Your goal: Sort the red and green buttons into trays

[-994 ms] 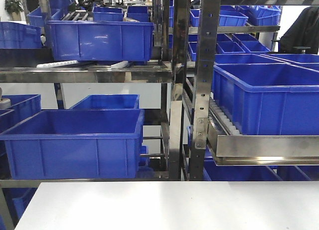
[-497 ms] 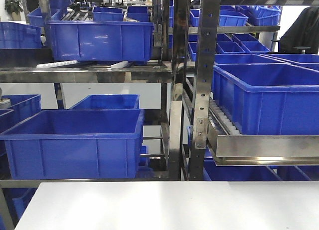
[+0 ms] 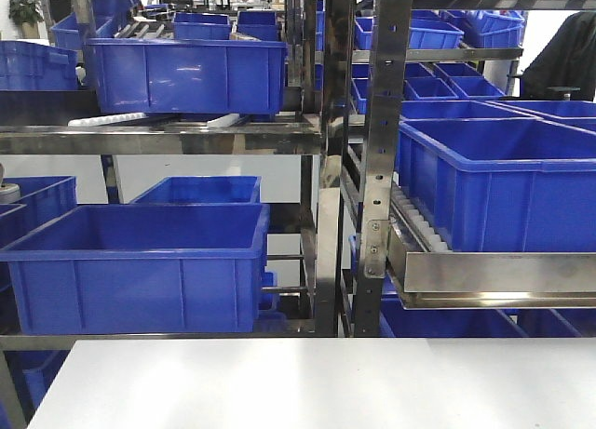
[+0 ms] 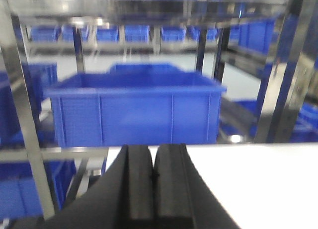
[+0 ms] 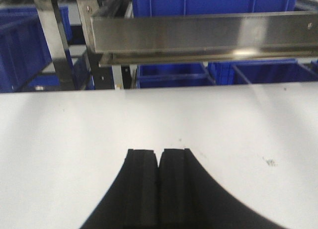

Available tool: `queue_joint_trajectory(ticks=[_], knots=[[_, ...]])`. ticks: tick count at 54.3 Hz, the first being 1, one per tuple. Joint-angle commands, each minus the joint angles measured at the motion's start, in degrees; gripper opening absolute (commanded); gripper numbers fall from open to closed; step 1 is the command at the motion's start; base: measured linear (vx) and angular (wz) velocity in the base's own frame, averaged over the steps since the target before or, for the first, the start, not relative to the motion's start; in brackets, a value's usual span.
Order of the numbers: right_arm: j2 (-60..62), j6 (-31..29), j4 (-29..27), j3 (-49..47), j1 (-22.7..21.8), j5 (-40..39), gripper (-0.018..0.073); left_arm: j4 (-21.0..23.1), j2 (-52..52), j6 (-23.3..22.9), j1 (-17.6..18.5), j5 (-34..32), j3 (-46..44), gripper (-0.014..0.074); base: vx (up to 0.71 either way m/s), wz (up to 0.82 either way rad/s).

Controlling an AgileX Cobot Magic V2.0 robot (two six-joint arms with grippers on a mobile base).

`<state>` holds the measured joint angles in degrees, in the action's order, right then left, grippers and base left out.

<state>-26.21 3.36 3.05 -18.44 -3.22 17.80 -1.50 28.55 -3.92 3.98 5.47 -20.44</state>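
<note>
The left gripper (image 4: 154, 149) has its two black fingers (image 4: 140, 179) pressed flat together with no gap between them, and nothing is clamped there; it is held well short of the far edge of the white counter (image 4: 258, 179), facing the far left part, with its tips pointing at a large blue crate (image 4: 134, 110) on the steel rack (image 4: 22, 105) beyond that edge; this view is blurred, so whether the tips touch the surface cannot be told; the right gripper (image 5: 159, 152) is likewise closed, its black pads (image 5: 174, 189) meeting along a thin seam and gripping nothing, set over the bare middle of the counter and facing the far edge; a few small dark specks (image 5: 271, 162) lie on the surface to its right, apart from it; past the far edge a brushed steel rail (image 5: 198, 35) runs across, with blue bins (image 5: 171, 75) under it and behind it; the front-facing view takes in only the far strip of the counter, below a deep blue crate at lower left (image 3: 140, 261), another on roller tracks at right (image 3: 503, 187) and a perforated steel upright (image 3: 382, 168) between them; the buttons and the trays lie in none of the three views, so their place relative to either gripper cannot be told.
</note>
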Motion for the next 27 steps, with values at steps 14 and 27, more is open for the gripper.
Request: queue_joint_trajectory(ticks=[14, 27], knots=[[-6.5, -0.7, 0.6, -1.9, -0.3, -4.5, 0.0323, 0.4, 12.3, 0.0, 0.3, -2.5, -2.1, 0.0088, 0.0, 0.0], [-8.4, -0.7, 0.6, -1.9, -0.3, -4.5, 0.0494, -0.2, 19.1, 3.1, 0.3, -1.0, -2.1, 0.0303, 0.0, 0.0]])
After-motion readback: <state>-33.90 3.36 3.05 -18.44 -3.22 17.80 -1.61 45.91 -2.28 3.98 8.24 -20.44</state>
